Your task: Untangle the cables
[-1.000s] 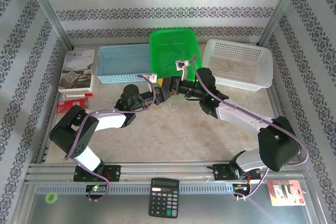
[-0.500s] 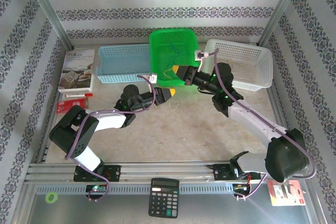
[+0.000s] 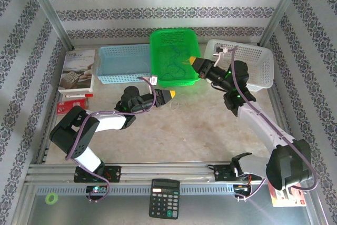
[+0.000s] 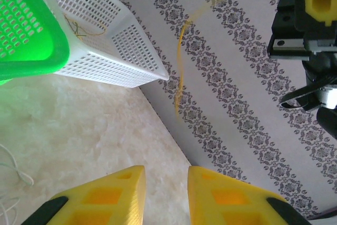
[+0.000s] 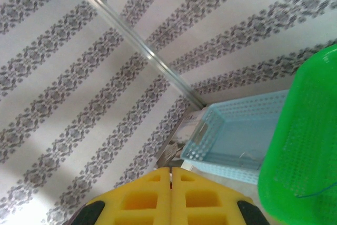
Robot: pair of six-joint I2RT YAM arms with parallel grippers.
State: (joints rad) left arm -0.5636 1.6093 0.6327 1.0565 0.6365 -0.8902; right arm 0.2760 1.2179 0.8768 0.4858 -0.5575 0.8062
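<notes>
Loop of blue cable (image 5: pixel 315 192) in green basket (image 3: pixel 174 31), tan cable (image 4: pixel 79 27) in white basket (image 4: pixel 116 51), pale cable (image 4: pixel 29 180) on table (image 4: pixel 79 125) near left gripper (image 4: pixel 164 175). Yellow cable (image 4: pixel 179 61) dangling in mid-air, top end out of frame. Right gripper (image 5: pixel 170 172) closed tight; left gripper slightly parted, empty.

The right gripper (image 5: pixel 170 175) sits at the bottom centre, its yellow fingers pressed flat together. A green basket (image 5: pixel 308 130) fills the right edge, with a thin blue cable (image 5: pixel 316 192) at its lower right. A pale blue basket (image 5: pixel 208 143) lies centre-right. A metal post (image 5: pixel 142 51) crosses the patterned wall (image 5: pixel 63 104) diagonally.
</notes>
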